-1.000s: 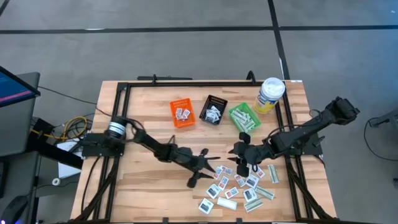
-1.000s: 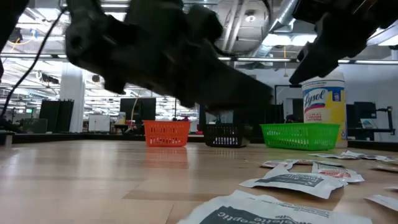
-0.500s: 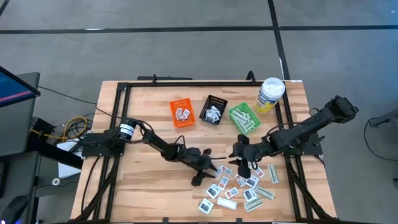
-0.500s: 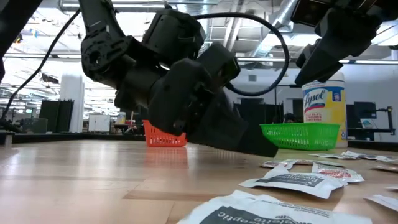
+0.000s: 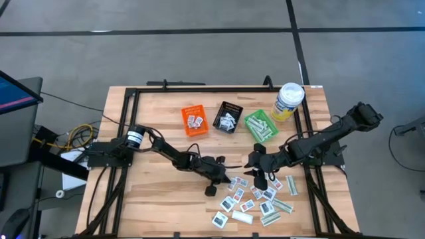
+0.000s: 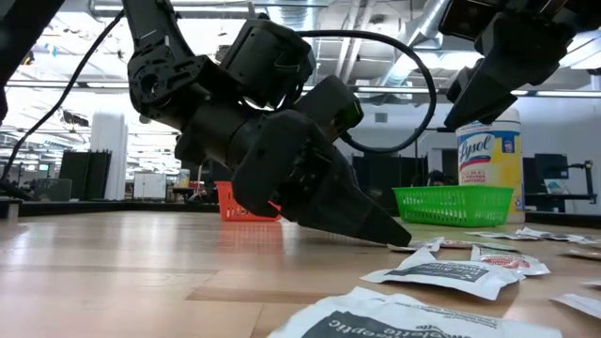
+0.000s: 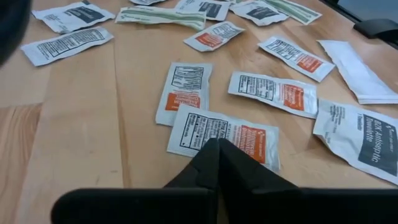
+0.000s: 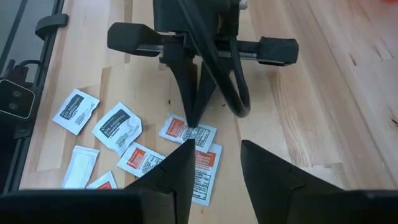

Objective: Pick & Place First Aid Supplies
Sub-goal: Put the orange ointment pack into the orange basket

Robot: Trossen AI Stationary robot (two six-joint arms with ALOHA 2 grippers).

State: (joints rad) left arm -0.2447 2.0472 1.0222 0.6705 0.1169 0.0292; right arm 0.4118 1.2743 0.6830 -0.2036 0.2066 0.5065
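The left gripper (image 7: 217, 144) has its two dark fingers (image 8: 189, 106) squeezed tight together, and their tips pinch the near edge of a white packet with orange print (image 7: 225, 135) that lies flat on the wooden table (image 5: 153, 192). In the high view, this gripper sits low at the left edge of the pile of first aid packets (image 5: 255, 199), and the left arm (image 5: 166, 154) stretches across the table to get there. Another white and orange packet (image 7: 185, 92) lies just beside the pinched one. More packets and some long pale green strips (image 7: 163, 16) are spread out past them. The right gripper (image 8: 214, 162) hangs above the same spot with its fingers partly apart and nothing between them. At the back of the table stand an orange bin (image 5: 194, 121), a black bin (image 5: 228, 117) and a green bin (image 5: 260, 125), each with packets inside. A yellow canister with a white lid (image 5: 288, 101) stands next to the green bin.
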